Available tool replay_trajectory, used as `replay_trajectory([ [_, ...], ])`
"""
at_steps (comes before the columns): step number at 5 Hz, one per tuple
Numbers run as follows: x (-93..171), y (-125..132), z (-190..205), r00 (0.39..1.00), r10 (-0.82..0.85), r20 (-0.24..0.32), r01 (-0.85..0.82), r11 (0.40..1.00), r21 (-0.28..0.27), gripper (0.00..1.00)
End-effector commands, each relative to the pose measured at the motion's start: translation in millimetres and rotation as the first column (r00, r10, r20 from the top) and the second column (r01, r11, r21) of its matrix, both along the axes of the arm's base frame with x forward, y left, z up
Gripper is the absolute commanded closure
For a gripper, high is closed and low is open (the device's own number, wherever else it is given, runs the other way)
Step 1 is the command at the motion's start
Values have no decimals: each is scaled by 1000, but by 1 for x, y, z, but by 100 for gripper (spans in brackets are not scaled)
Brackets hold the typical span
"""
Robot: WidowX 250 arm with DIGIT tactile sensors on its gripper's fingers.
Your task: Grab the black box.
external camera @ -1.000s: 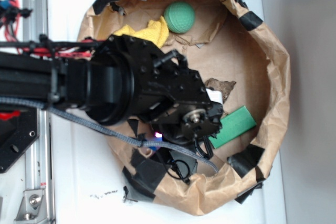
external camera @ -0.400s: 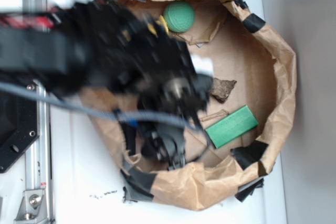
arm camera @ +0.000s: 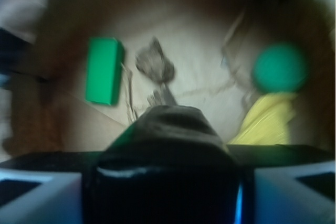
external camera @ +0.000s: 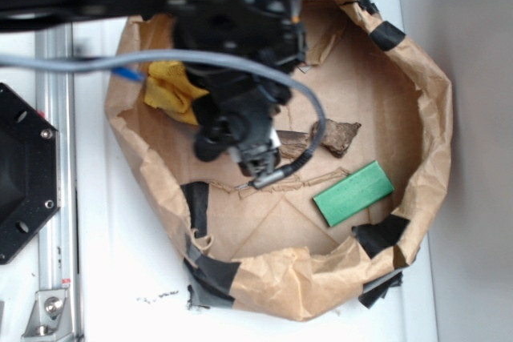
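We see the claw (arm camera: pixel 168 182) clamped on the black box (arm camera: pixel 170 150), lower centre of frame; the grab appears complete.

Green block (external camera: pixel 353 193), yellow cloth (external camera: pixel 171 90), green ball (arm camera: pixel 280 67) inside paper nest (external camera: pixel 425 102)

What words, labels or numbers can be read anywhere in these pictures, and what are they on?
None: no text can be read in either view.
The green block, the yellow cloth and the brown paper bag show no printing.
The glossy black box held in the pincer shows no label, and the wrist view is blurred.
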State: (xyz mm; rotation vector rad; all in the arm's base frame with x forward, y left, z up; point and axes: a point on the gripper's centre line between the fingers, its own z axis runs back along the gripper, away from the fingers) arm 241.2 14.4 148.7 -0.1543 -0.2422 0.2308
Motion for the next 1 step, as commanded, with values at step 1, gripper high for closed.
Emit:
replay_trajectory([
  [1, 2, -28, 26, 998, -69, 8, 68, 996, 57, 100],
])
